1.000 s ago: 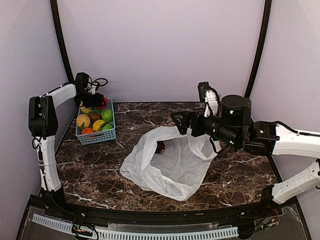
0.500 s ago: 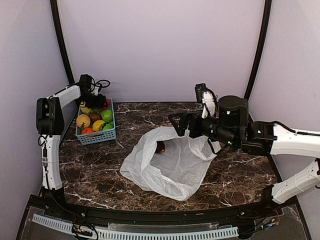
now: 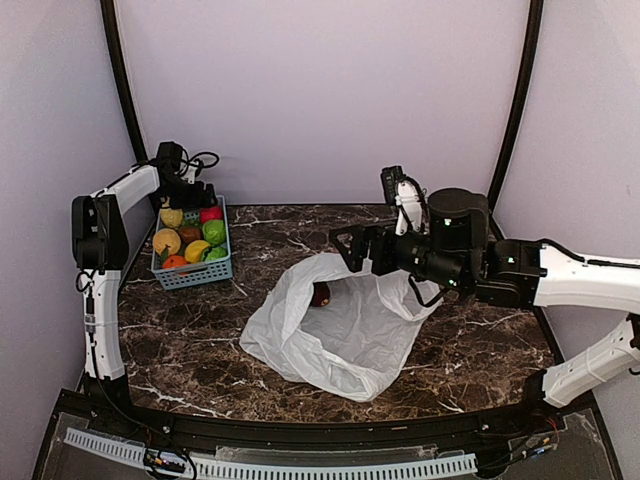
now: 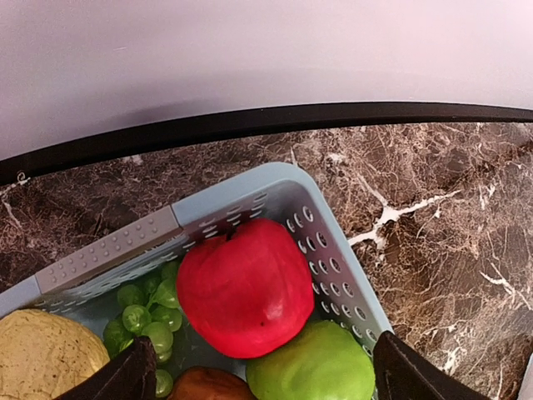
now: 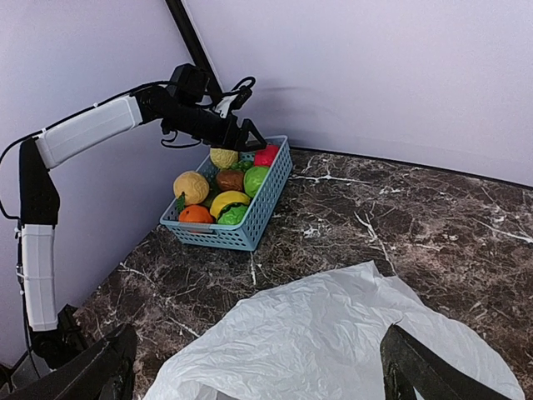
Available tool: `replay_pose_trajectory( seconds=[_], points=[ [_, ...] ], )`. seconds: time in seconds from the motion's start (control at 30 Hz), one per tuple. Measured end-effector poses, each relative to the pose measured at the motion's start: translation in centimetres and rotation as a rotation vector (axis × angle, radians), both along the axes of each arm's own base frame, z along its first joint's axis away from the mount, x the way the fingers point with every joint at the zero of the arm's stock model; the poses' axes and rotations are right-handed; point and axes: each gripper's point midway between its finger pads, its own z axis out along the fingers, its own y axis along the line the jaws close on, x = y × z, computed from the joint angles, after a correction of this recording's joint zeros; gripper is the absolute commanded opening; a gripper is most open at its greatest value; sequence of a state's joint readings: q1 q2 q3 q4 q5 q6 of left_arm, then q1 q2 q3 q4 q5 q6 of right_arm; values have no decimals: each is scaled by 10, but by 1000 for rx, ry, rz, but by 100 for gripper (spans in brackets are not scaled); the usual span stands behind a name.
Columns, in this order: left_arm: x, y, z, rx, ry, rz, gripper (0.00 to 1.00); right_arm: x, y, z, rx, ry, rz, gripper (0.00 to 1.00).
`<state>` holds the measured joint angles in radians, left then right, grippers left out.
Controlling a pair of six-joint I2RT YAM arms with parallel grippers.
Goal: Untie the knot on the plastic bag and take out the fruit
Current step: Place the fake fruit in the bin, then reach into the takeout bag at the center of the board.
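The white plastic bag (image 3: pixel 340 335) lies slack and open-mouthed mid-table; its top also fills the bottom of the right wrist view (image 5: pixel 333 333). One dark red fruit (image 3: pixel 321 295) shows inside its mouth. No knot is visible. My right gripper (image 3: pixel 352 250) hovers open over the bag's far edge, with nothing between its fingers (image 5: pixel 433 371). My left gripper (image 3: pixel 193 190) hangs open just above the far end of the blue basket (image 3: pixel 192 268). A red apple (image 4: pixel 246 287) lies free in that basket between the spread fingers (image 4: pixel 125 379).
The basket (image 5: pixel 250 225) at the back left holds several fruits, among them a green one (image 4: pixel 316 367), grapes (image 4: pixel 137 321) and a tan-yellow one (image 4: pixel 46 354). The purple back wall and black frame posts (image 3: pixel 122 80) stand close behind it.
The left gripper has opened and let go of the red apple, which now rests in the basket. The right arm has edged slightly to the left above the bag.
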<state>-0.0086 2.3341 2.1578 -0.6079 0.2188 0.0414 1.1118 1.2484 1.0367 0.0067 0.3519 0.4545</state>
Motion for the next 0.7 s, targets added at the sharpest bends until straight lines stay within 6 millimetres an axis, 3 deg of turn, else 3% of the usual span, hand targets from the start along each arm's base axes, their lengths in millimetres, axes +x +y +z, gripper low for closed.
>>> replay_pose_trajectory(
  seconds=[0.23, 0.37, 0.5, 0.7],
  points=[
    [-3, -1, -1, -3, 14, -1, 89, -1, 1, 0, 1, 2, 10, 99],
    [-8, -3, 13, -21, 5, -2, 88, -2, 2, 0, 2, 3, 17, 99],
    [-30, -8, 54, -74, -37, 8, 88, -5, 4, 0, 5, 7, 38, 99],
    [-110, -20, 135, -199, -162, 22, 88, -15, 2, 7, 31, 10, 90, 95]
  ],
)
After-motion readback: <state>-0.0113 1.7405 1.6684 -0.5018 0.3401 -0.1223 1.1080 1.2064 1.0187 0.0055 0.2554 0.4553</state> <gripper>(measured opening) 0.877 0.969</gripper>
